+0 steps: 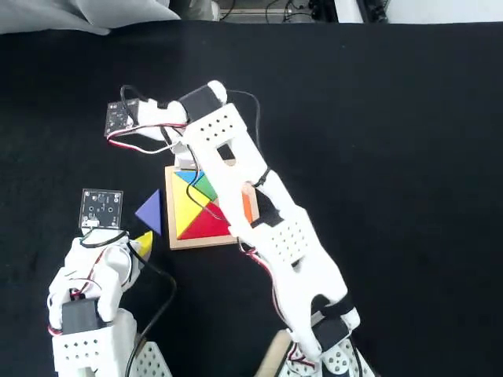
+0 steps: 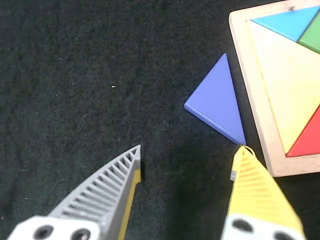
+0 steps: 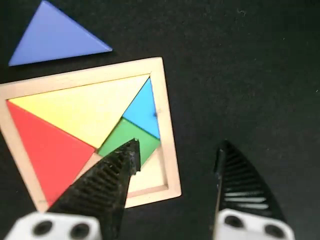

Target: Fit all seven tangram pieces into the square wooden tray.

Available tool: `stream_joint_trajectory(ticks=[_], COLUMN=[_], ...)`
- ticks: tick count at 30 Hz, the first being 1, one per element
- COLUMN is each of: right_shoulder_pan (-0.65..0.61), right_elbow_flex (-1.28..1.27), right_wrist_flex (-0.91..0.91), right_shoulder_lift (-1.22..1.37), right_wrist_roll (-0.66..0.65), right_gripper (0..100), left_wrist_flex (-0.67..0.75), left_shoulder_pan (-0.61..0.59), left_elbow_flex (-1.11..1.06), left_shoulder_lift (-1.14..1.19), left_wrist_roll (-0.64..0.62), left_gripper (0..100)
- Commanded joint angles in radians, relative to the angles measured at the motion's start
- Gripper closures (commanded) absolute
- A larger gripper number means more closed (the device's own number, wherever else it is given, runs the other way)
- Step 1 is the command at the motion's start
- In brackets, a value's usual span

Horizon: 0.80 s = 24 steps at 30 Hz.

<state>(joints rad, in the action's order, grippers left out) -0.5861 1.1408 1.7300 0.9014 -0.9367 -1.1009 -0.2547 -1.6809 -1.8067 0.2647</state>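
beside tray [image 3: 166, 125], blue triangle [image 2: 217, 102] lies loose near l. fingers [image 2: 255, 185], spread empty; r. fingers [image 3: 107, 185] spread over tray edge.

The loose triangle [image 2: 217, 102] is blue-violet, the table [image 2: 75, 75] black.

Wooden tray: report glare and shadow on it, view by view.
High view: evenly lit, no glare, though the right arm covers part of the wooden tray. Left wrist view: the yellow triangle is washed pale by light. Right wrist view: no hard shadow; a finger of the right gripper overlaps the green piece.
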Motion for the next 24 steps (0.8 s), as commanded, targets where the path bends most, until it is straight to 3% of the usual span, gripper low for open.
stream_joint_trajectory(ticks=[1, 11, 24], right_shoulder_pan=[0.017, 0.109, 0.288], right_elbow_flex=[-0.087, -0.323, -0.47], right_wrist_flex=[0.037, 0.034, 0.034], right_shoulder_lift=[-0.17, -0.532, -0.977], right_wrist_roll=[0.048, 0.199, 0.542], right_gripper=[75.5, 75.5, 75.5], left_wrist_flex=[0.015, 0.015, 0.015], left_shoulder_pan=[-0.007, -0.01, -0.01], left_elbow_flex=[-0.019, -0.019, -0.019], left_shoulder_lift=[-0.006, -0.006, -0.006], left_wrist_roll=[-0.005, -0.005, -0.005], left_gripper=[71, 71, 71])
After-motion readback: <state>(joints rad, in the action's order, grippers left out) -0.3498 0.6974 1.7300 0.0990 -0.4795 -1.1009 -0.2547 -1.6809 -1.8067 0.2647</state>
